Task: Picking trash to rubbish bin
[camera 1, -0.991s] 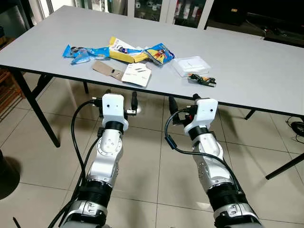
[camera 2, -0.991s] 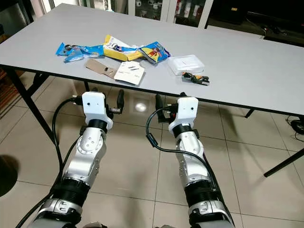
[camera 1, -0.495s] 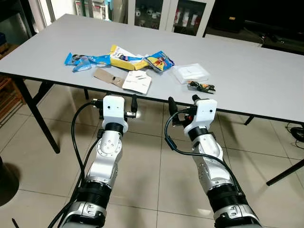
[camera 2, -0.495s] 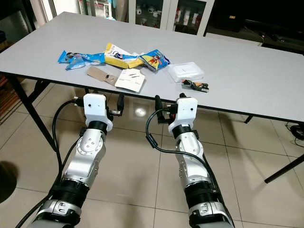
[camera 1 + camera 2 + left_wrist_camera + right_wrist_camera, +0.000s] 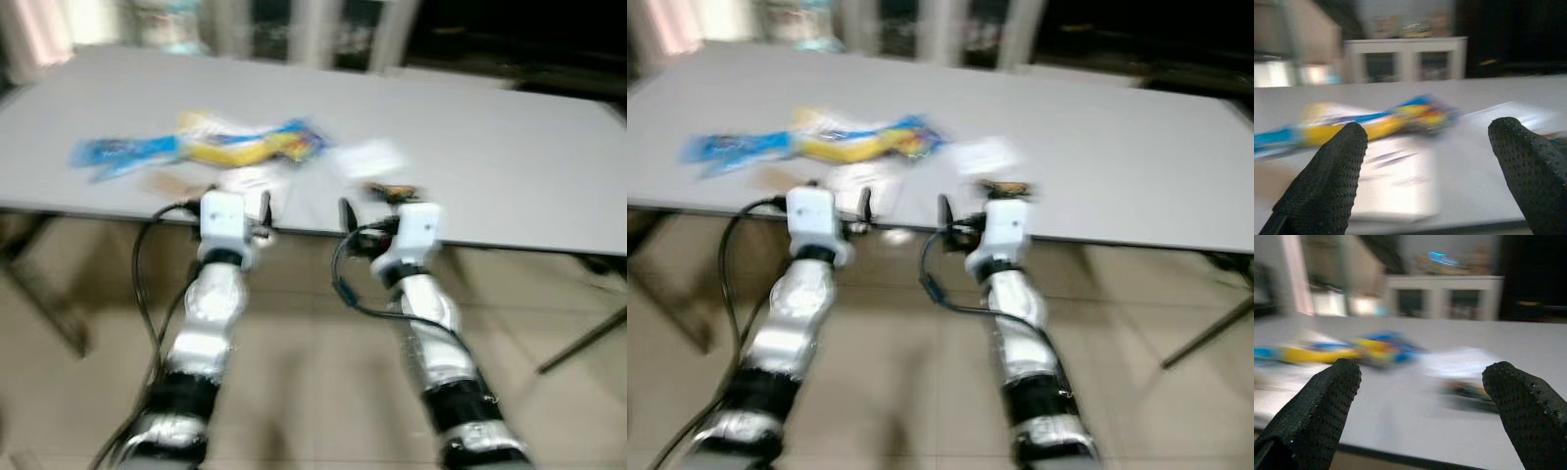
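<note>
The picture is blurred by motion. On the grey table [image 5: 509, 166] lies a heap of trash: blue and yellow wrappers [image 5: 201, 147], a white card [image 5: 1400, 176], a clear plastic box [image 5: 372, 157] and a small dark item [image 5: 1469, 391]. My left gripper [image 5: 1430, 166] is held just before the table's near edge, open and empty, facing the white card and the wrappers [image 5: 1376, 120]. My right gripper [image 5: 1425, 401] is beside it, open and empty, facing the box and the dark item. No rubbish bin is in view.
Black table legs [image 5: 578, 338] stand at the right and lower left. Tiled floor [image 5: 313, 392] lies under my arms. White cabinets [image 5: 1410, 58] with glass doors stand behind the table.
The whole view has shifted and blurred, so the camera is moving. The table's near edge now sits at my grippers. Both stay open and empty.
</note>
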Controlling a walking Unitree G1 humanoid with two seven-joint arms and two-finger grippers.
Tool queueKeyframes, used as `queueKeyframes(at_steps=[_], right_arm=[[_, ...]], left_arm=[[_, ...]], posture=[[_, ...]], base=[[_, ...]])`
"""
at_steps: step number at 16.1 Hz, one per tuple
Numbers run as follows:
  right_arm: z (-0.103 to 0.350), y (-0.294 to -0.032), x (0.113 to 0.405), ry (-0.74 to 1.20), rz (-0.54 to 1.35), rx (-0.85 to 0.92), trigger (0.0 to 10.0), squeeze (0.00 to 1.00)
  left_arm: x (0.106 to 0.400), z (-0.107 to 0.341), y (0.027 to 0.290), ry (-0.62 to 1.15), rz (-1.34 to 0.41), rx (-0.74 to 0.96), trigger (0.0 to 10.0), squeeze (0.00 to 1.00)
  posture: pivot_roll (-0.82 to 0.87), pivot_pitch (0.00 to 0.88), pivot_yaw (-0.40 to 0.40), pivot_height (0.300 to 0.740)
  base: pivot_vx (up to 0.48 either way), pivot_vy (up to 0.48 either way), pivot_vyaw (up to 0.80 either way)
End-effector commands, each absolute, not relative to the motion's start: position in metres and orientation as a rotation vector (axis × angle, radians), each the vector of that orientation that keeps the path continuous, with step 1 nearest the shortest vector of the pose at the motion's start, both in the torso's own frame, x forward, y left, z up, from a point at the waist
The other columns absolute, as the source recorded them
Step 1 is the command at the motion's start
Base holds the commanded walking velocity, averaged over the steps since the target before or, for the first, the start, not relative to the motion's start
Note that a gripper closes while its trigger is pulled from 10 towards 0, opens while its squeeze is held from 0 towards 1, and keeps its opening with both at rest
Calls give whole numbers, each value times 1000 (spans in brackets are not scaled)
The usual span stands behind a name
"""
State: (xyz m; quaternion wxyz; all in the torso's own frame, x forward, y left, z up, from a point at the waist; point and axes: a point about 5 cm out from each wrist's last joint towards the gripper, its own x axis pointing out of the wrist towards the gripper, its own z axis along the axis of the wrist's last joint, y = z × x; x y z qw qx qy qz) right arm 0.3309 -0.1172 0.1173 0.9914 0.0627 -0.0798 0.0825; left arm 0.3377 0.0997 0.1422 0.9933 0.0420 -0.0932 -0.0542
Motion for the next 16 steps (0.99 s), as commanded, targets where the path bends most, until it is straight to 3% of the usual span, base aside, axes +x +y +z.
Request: queueKeyframes(at_steps=[1,8,16], right_arm=[[124,-110,333,-180,170,150,10000,0],[126,-110,335,-180,177,154,10000,0],[123,-110,332,-169,180,152,10000,0]], left_arm=[[339,145,108,-190,-99,106,10000,0],[340,147,109,-191,-87,98,10000,0],[318,156,87,-179,-124,122,10000,0]], posture=[[-26,23,-98,740],[-24,43,-107,740],[-24,63,-106,740]], base=[[469,0,0],[464,0,0],[0,0,0]])
